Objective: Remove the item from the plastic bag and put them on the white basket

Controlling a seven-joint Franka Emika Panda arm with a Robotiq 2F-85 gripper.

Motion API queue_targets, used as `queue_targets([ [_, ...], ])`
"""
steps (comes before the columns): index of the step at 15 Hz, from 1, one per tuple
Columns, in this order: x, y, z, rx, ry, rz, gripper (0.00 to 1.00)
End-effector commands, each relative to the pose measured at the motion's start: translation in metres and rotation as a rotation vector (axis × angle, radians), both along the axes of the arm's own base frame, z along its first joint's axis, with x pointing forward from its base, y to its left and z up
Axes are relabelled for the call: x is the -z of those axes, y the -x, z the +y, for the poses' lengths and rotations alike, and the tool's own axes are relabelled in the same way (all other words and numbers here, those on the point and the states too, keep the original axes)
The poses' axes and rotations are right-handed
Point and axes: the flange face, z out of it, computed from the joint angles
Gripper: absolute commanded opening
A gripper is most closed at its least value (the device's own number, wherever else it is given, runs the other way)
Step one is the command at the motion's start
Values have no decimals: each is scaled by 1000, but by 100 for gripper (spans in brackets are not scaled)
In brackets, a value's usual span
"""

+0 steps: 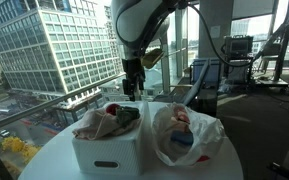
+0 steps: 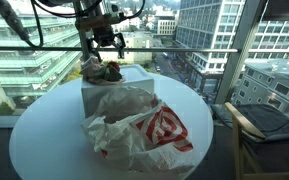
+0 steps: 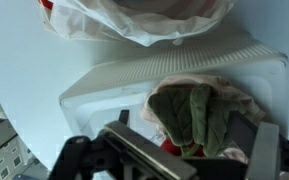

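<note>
At left the white basket (image 1: 109, 155) cradles bundled cloths (image 1: 109, 122) (a green one (image 3: 199, 115) on top), the gripper (image 1: 134, 88) hangs just above it with jaws wide and empty, apparently clear of a drop, and the plastic bag (image 1: 189, 140) slumps open beside it at right, seemingly holding more.

The plastic bag (image 3: 134, 22), half off-frame

Round white table (image 2: 44, 140) beside tall city-view windows (image 1: 44, 40).
</note>
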Motion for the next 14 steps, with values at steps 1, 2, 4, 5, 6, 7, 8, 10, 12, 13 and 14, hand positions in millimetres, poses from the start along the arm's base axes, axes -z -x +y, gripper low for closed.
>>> queue_targets([
  [1,11,11,-27,77,-6,15,100],
  [2,17,12,-35,94,1,5,100],
  [4,27,16,-52,151,4,15,100],
  [5,31,20,-60,181,6,22,100],
  [6,36,22,-68,215,7,25,100],
  [7,41,23,-74,247,3,35,100],
  [8,48,24,-77,284,-12,48,100],
  [10,64,23,-83,349,-24,44,100],
  [12,87,17,-87,394,-34,29,100],
  [13,75,20,-85,347,-12,55,100],
  [14,84,20,-86,365,-17,54,100],
])
